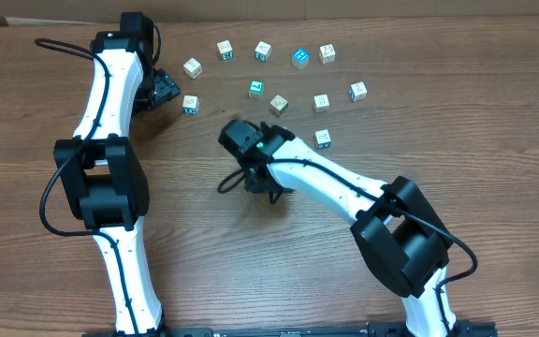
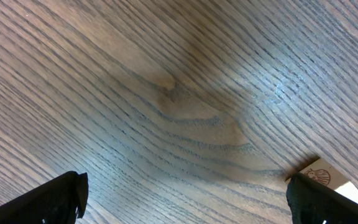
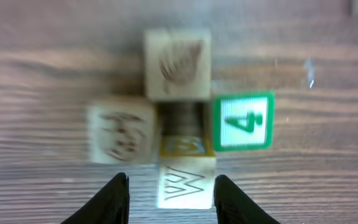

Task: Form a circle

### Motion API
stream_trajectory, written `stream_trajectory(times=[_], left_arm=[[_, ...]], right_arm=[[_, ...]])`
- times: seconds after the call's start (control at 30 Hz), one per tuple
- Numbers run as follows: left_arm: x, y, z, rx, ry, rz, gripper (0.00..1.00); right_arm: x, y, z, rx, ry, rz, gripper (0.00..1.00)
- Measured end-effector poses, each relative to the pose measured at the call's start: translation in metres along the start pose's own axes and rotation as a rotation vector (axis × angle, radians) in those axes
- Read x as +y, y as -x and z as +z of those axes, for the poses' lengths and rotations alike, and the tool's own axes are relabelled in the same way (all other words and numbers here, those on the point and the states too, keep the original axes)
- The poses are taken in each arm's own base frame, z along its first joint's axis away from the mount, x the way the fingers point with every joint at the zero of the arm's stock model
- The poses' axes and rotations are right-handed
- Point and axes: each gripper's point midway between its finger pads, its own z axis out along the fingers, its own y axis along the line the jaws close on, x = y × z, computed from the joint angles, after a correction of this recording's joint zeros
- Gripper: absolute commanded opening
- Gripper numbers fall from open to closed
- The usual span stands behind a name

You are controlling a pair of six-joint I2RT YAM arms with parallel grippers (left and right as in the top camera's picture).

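Most cubes (image 1: 263, 51) lie in a ragged double row at the far middle of the table (image 1: 438, 112), but four already form a small ring under the right claw. The right claw (image 3: 172, 182) is nearer the work. Its jaws stand slightly apart astride the W cube (image 3: 185, 186), square to its sides, with a gap on one side, so I judge it not gripped. The left claw (image 2: 185, 190) gapes wide over bare wood, one cube (image 2: 327, 177) just by its fingertip.

Cream cubes (image 1: 327, 53), blue-faced cube (image 1: 299, 58), brown woodgrain table (image 1: 494, 140)
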Motion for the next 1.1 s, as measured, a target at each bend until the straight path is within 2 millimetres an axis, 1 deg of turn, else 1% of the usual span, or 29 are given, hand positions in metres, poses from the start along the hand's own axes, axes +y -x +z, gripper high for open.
stream_trajectory(times=[0.07, 0.1, 0.17, 0.23, 0.33, 0.43, 0.47, 0.5, 0.53, 0.63, 0.8, 0.93, 1.1], left_arm=[[0.000, 0.000, 0.000, 0.000, 0.000, 0.000, 1.00], [0.000, 0.000, 0.000, 0.000, 0.000, 0.000, 1.00], [0.000, 0.000, 0.000, 0.000, 0.000, 0.000, 1.00], [0.000, 0.000, 0.000, 0.000, 0.000, 0.000, 0.99], [0.000, 0.000, 0.000, 0.000, 0.000, 0.000, 0.99], [0.000, 0.000, 0.000, 0.000, 0.000, 0.000, 0.99], [0.000, 0.000, 0.000, 0.000, 0.000, 0.000, 0.99], [0.000, 0.000, 0.000, 0.000, 0.000, 0.000, 1.00], [0.000, 0.000, 0.000, 0.000, 0.000, 0.000, 1.00], [0.000, 0.000, 0.000, 0.000, 0.000, 0.000, 0.99], [0.000, 0.000, 0.000, 0.000, 0.000, 0.000, 1.00], [0.000, 0.000, 0.000, 0.000, 0.000, 0.000, 1.00], [0.000, 0.000, 0.000, 0.000, 0.000, 0.000, 1.00]], right_arm=[[0.001, 0.012, -0.009, -0.022, 0.022, 0.013, 0.43], [-0.002, 0.020, -0.013, -0.034, 0.029, 0.026, 0.43], [-0.011, 0.028, -0.018, -0.041, 0.031, 0.049, 0.43], [-0.028, 0.036, -0.019, -0.032, 0.013, 0.082, 0.43], [-0.058, 0.048, -0.014, -0.007, -0.023, 0.144, 0.46], [-0.095, 0.060, -0.009, 0.019, -0.064, 0.224, 0.55], [-0.104, 0.063, -0.007, 0.026, -0.073, 0.241, 0.62], [-0.114, 0.066, -0.006, 0.033, -0.083, 0.264, 0.82], [-0.123, 0.067, -0.005, 0.040, -0.093, 0.285, 1.00], [-0.149, 0.071, -0.003, 0.061, -0.118, 0.333, 1.00], [-0.170, 0.078, -0.001, 0.067, -0.130, 0.385, 1.00], [-0.179, 0.080, 0.000, 0.067, -0.136, 0.406, 1.00], [-0.183, 0.081, 0.001, 0.068, -0.141, 0.414, 1.00]])
